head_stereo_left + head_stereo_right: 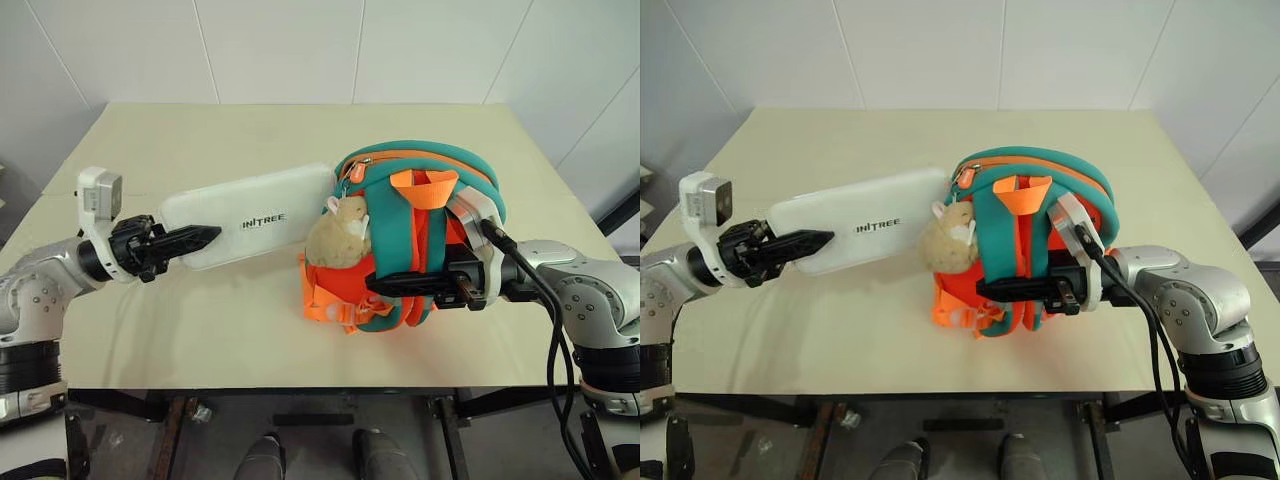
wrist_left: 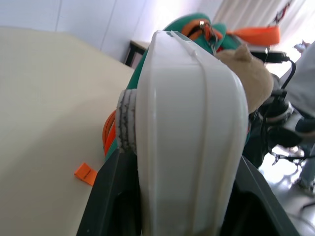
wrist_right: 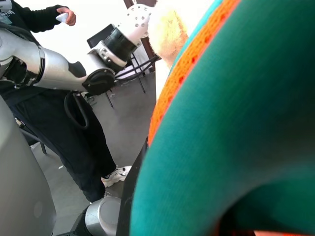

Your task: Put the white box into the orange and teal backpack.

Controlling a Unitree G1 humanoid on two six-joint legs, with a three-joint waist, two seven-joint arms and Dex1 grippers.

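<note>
Left gripper [image 1: 205,237] pinching near end of the white box [image 1: 250,216], box lifted off the table [image 1: 200,330], far end at the backpack [image 1: 420,240] opening by the zipper, plush animal [image 1: 338,238] just beside it. Cannot tell if the tip is inside yet. Right gripper [image 1: 385,284] clamped shut on the teal straps, holding backpack upright. Left wrist view: box edge-on between fingers [image 2: 106,196], loose orange clip [image 2: 85,173] on table. Right wrist view: teal fabric close up, a person [image 3: 59,123] standing behind.
</note>
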